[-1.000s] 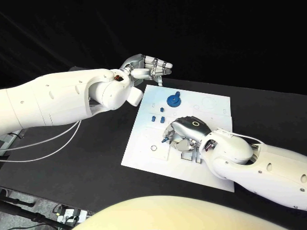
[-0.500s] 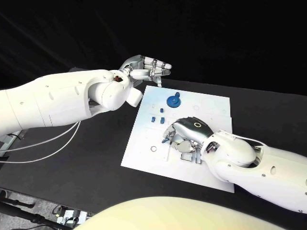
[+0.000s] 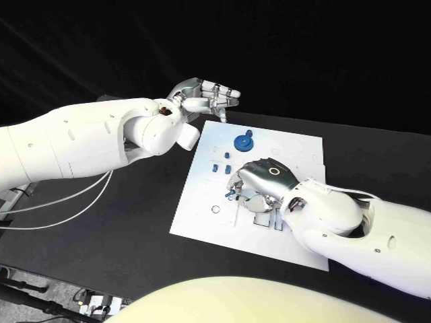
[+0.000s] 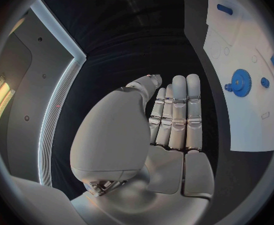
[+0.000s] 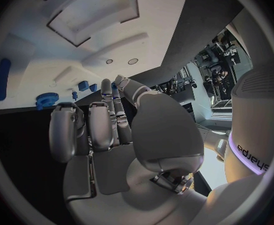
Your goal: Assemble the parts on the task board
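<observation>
On the black table lies the white task board, and the right hand hovers over its middle, fingers curled down toward small blue parts; whether it grips one is unclear. Judged next: seat a part. The left hand waits beyond the board, fingers straight and empty, near the blue gear.

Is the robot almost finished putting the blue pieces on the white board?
Not yet, it seems. A blue gear sits on the white board, maybe placed already. The right hand is over the board's middle; whether it holds something is hidden. The left hand hovers empty beyond the board. Small blue pieces still lie loose.
</observation>
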